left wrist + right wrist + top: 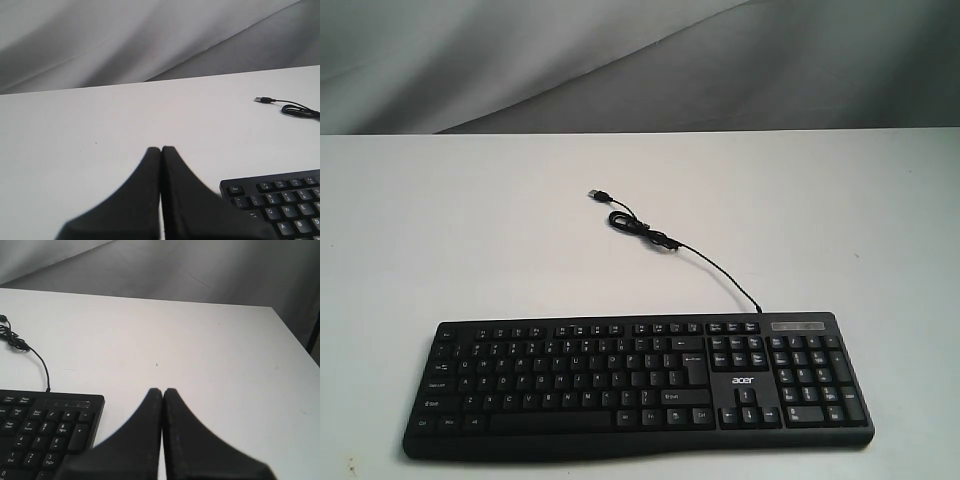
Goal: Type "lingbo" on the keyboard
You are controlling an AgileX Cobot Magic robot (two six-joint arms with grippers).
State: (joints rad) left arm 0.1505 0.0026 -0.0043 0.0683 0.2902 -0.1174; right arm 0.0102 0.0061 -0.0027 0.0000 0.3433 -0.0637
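Keyboard [638, 385] untouched, lying flat between my two pincers.
Its Esc corner sits near my left pincer [161, 150] and its number pad near my right pincer [162, 391]; both are clenched and empty. I'd drop one closed tip squarely on L, then lift.

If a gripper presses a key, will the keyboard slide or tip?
Probably no tipping: the keyboard is wide, low and flat on the table. It may slide slightly on that smooth top. Its slack cable likely offers no restraint.
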